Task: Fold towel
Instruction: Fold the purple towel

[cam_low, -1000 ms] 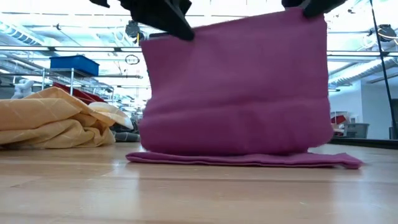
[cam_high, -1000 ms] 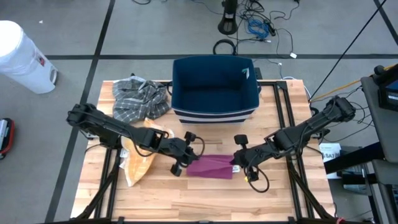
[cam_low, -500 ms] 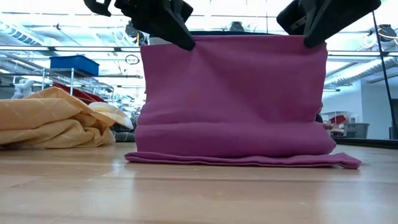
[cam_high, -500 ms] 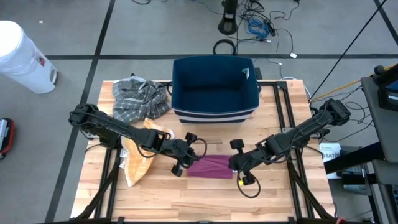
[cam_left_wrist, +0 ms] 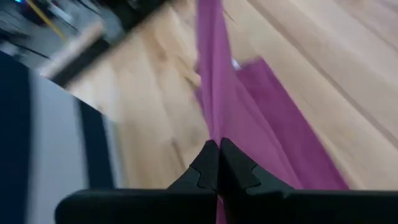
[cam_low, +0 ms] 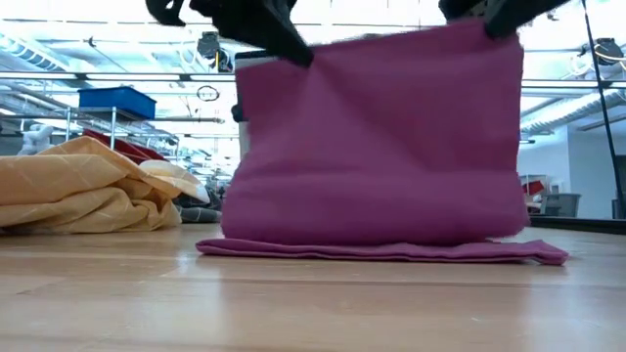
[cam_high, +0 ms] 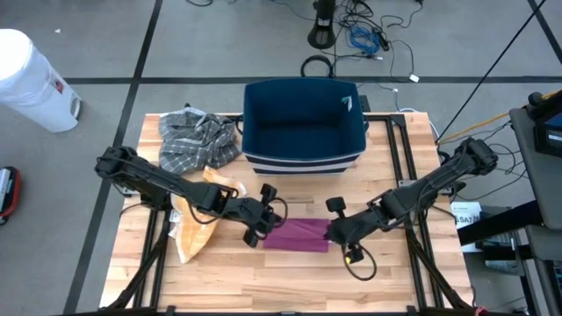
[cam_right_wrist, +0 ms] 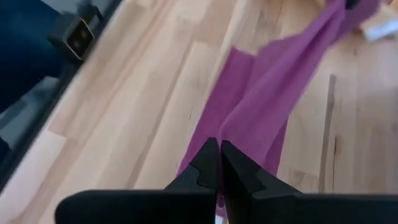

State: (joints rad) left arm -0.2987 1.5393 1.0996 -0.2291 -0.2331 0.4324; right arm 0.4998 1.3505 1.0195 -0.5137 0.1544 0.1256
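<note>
You have the purple towel (cam_high: 296,235) near the front middle of the wooden worktop (cam_high: 386,281), just in front of the dark blue bin (cam_high: 303,123). Your left gripper (cam_high: 260,230) is clamped on one upper corner of the towel and your right gripper (cam_high: 338,230) is clamped on the other, each with its fingers pinched tight on the cloth. In the low view the towel (cam_low: 377,147) hangs as a sheet between the two grippers, its top edge raised and its lower part lying flat on the worktop in a thin folded layer. Each wrist view shows the fabric running out from between the closed fingers (cam_left_wrist: 205,165) and down onto the boards. A crumpled yellow cloth (cam_high: 198,224) lies on the worktop beside your left arm, and a grey plaid cloth (cam_high: 198,136) sits at the back left corner, beside the bin.
</note>
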